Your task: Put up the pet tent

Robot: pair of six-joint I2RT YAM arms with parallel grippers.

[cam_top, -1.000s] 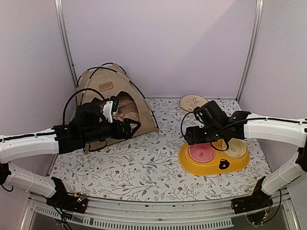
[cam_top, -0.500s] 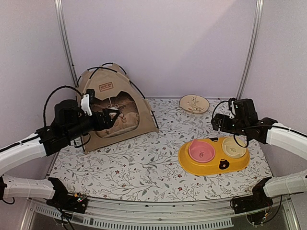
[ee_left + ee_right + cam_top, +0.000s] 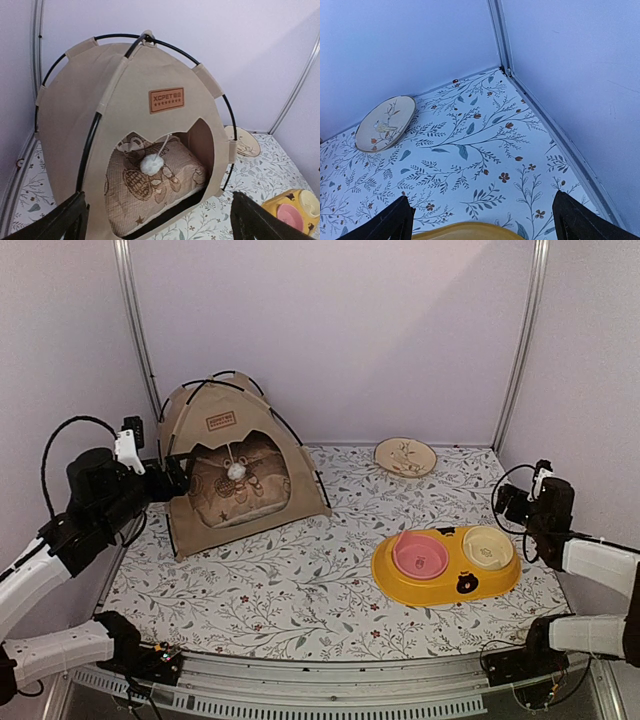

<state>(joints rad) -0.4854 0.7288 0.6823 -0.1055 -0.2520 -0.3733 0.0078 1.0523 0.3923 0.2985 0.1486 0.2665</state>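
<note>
**Lavender-walled booth: tent up, both arms clear**

Floral-printed cloth [image 3: 300, 590] is covering the table. Tan dome-shaped fabric pet tent [image 3: 235, 465] is standing upright at the far left, thin black poles [image 3: 90, 145] arching over it. White pom-pom [image 3: 152, 163] is hanging in the doorway, with a beige patterned pillow [image 3: 155, 185] lying inside. Left gripper [image 3: 172, 478] is hovering near the tent's left side, jaws spread, grasping nothing. Right gripper [image 3: 505, 502] is hovering by the right wall, jaws spread and empty, near a yellow plastic double-bowl feeder [image 3: 445, 565].

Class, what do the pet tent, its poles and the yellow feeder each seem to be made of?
Pet tent: woven fabric, likely canvas, matte tan with stitched seams.
Poles: thin, glossy black, bent into arcs, perhaps fibreglass or plastic.
Yellow feeder: probably moulded plastic, smooth and slightly shiny.
</note>
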